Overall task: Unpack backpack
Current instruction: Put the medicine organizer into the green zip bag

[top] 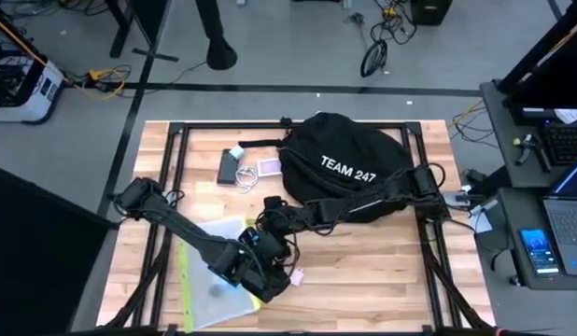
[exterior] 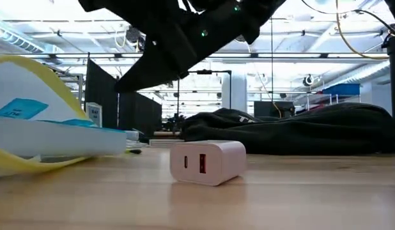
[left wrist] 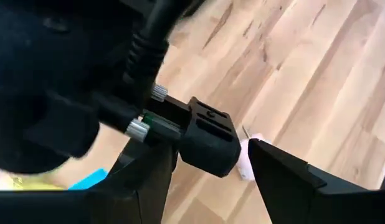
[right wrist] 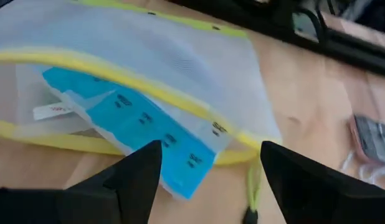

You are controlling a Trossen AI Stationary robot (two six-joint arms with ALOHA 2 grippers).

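Left pincer point(left wrist: 242, 180): low over the near middle of the counter point(top: 382, 271), fingers apart, nothing held; a white charger point(left wrist: 247, 158) sits on the wood between them.
Right pincer point(right wrist: 208, 165): just beside the left one, fingers spread wide and empty, above a mesh pouch point(right wrist: 136, 68).
Arms: two, both dark, meeting near the counter's front middle.
Charger count: one white block point(exterior: 207, 161) with two ports, flat on the wood.
Pouch count: one, clear mesh with yellow trim point(top: 214, 271), at the near left; a blue pill organiser point(right wrist: 136, 121) lies inside.
Other small things: a dark phone-like slab point(top: 227, 166), a small pink device point(top: 269, 167) and a white cable point(top: 244, 175), grouped left of the backpack.
Backpack point(top: 349, 168): one, at the far middle of the counter; large, rounded, black fabric, slumped flat, white "TEAM 247" lettering on top, a strap trailing left.
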